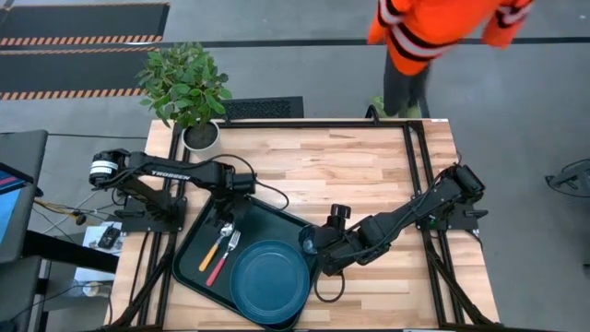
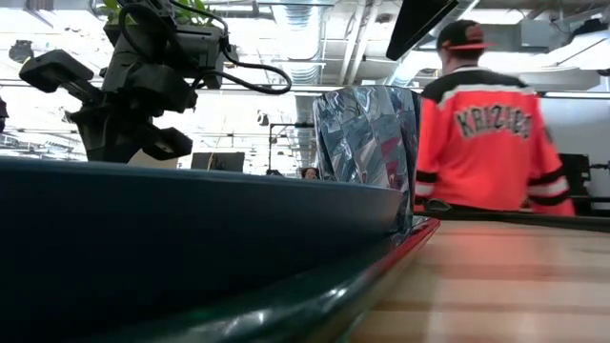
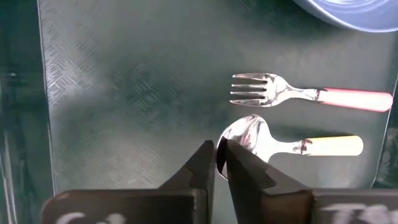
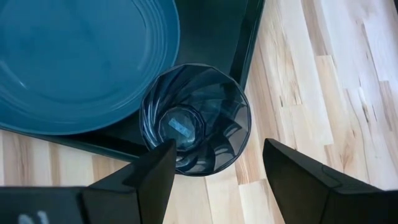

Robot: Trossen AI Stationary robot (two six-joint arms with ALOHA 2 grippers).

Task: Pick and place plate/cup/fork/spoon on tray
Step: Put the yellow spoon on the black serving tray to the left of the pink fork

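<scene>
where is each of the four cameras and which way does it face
High: above the table, straight down; both arms, tray, plate.
Low: at table height, looking level into the room; left arm overhead, cup, a person.
Left wrist: over the tray; shut left claw by the spoon and fork.
Right wrist: looking down; open right claw around the cup.
Shared: the cup, in the low and right wrist views.

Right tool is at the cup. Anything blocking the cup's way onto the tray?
Only partly: the plate fills the tray beside the cup. The open right tool straddles the cup's rim; a narrow bare strip remains.
</scene>
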